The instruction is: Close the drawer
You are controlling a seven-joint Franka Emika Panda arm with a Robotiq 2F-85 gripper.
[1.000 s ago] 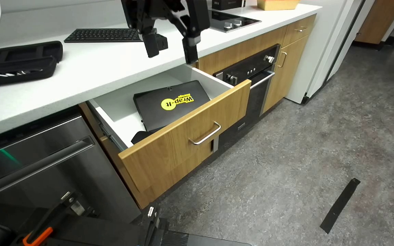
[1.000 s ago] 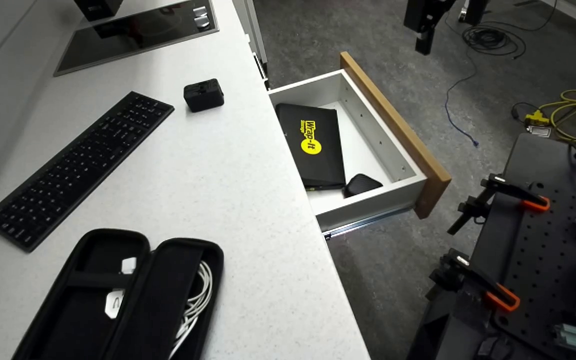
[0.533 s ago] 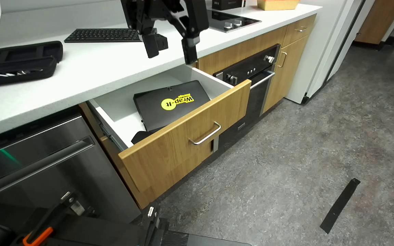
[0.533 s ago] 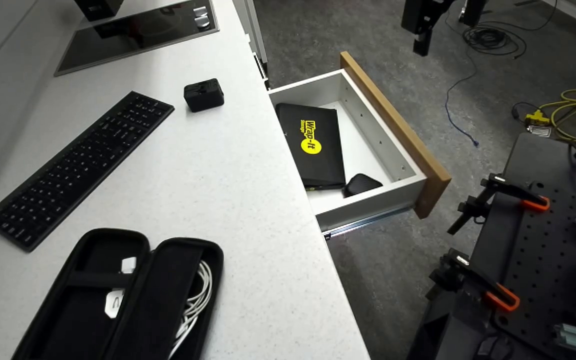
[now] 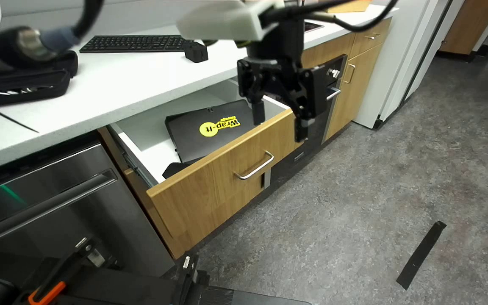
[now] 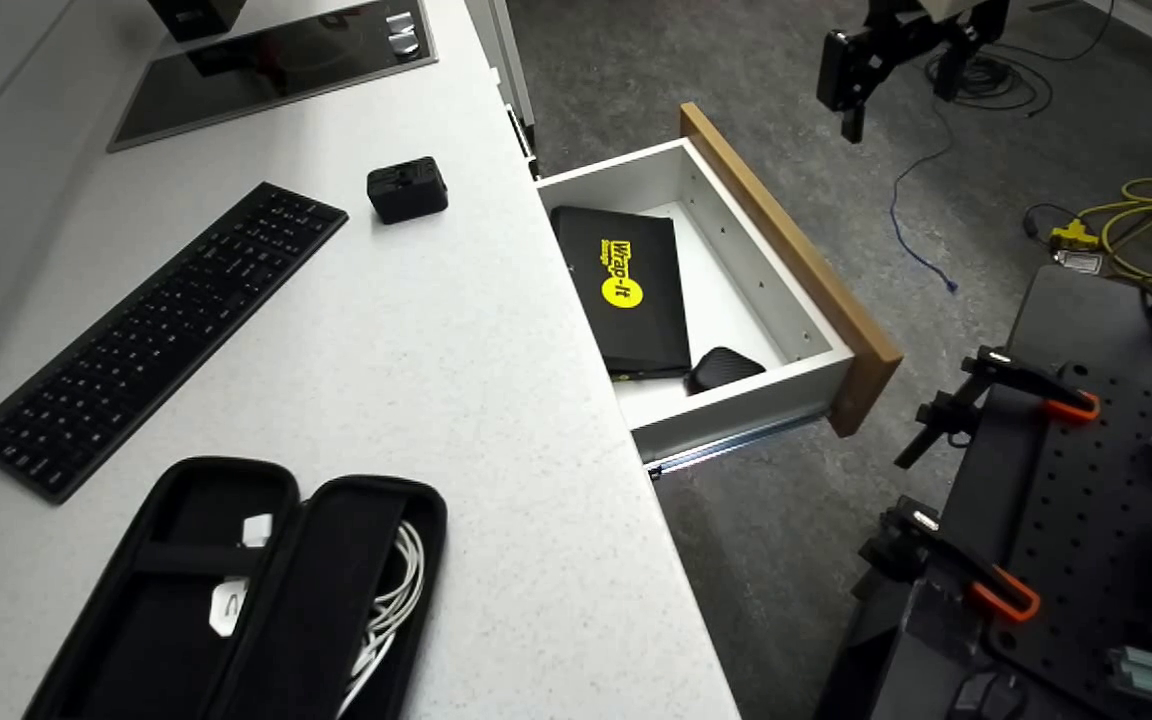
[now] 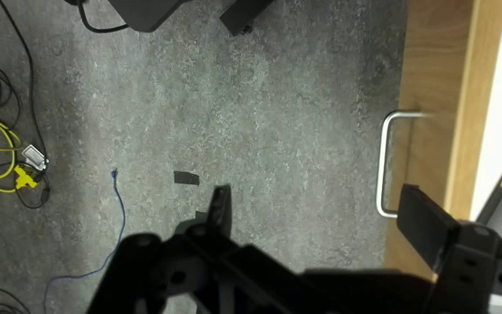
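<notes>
- Drawer [image 6: 741, 405]: one, standing open in both exterior views, drawn well out from under the counter [image 6: 496, 420]; rear end hidden beneath the counter's edge.
- Front [image 5: 218, 186] of the drawer: flat light-wood panel, visible grain, paler top edge in the wrist view.
- Walls [image 6: 736, 255] of the drawer: white, plain, lower than the front; small dark holes dot the inner face behind it.
- Gripper [image 6: 901, 105]: black, fingers [image 7: 425, 222] spread wide with a gap between them; above and outside the drawer's front, clear of the drawer in an exterior view; in the wrist view one finger shows against the drawer's front, the other against the grey floor [image 7: 277, 131].
- Handle [image 7: 381, 165]: short silver bar, set horizontally on the drawer's front, ends bent back to the wood; one end covered by a finger in the wrist view.
- Runner [image 6: 736, 443]: bare silver metal, along the outer foot of one drawer side.
- Box [image 6: 636, 330]: black, flat, yellow "Wrap-It Storage" label; lying askew in the drawer.
- Dark object [image 6: 724, 370]: small, ridged on top, kind unclear; in the drawer, near the side bearing the runner.
- Oven [image 5: 315, 134]: black-fronted; beside the drawer, partly hidden behind the gripper in an exterior view.
- Steel appliance [image 5: 117, 207]: dark, bar-handled; at the drawer's opposite side.
</notes>
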